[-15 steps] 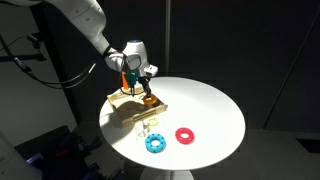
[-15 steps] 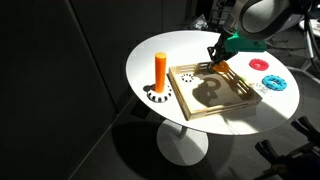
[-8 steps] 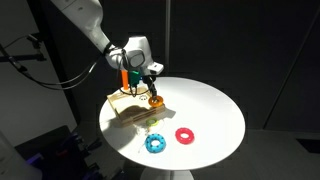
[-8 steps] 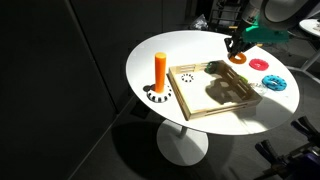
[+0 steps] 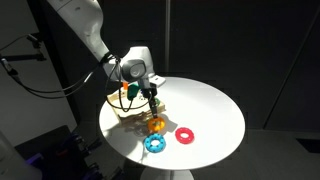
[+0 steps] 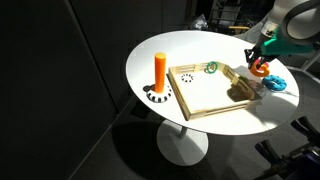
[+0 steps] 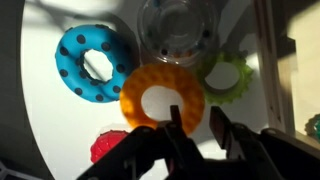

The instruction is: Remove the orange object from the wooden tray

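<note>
Nearly done; gripper (image 7: 195, 125) letting go of the rim of the orange object (image 7: 163, 97), a ring; it hangs past the wooden tray (image 6: 205, 90) edge, over the white table (image 5: 215, 105), beside the blue ring (image 7: 92, 63); left to do: finish the release; contact with table unclear.

Matt wooden tray (image 6: 205, 92), plastic orange object (image 7: 130, 98), smooth white table (image 6: 160, 45)
</note>
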You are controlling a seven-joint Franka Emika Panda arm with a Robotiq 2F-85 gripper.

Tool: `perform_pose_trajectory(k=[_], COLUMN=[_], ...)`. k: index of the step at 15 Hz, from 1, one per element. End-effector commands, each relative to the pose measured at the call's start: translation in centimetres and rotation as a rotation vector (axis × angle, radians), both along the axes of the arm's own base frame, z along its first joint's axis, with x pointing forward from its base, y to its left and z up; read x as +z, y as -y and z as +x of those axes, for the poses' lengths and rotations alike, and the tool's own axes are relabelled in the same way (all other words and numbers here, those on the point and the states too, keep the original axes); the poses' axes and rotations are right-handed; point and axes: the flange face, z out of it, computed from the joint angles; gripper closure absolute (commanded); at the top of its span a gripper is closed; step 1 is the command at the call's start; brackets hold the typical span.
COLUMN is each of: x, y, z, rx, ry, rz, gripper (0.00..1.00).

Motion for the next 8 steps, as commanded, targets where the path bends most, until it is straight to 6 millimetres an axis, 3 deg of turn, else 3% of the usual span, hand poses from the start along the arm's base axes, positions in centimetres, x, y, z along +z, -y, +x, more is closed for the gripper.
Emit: perform_pose_trajectory(k=[1, 5, 8], x=[1.2, 2.9, 5.1], y=[-0.4, -1.3, -1.8], z=[-1.9, -2.7, -3.0], rx=[-0.008, 0.005, 0.012], ry=[-0.054, -0.107, -0.139], rz=[0.024, 0.09, 0.159], gripper=[0.31, 0.02, 0.0])
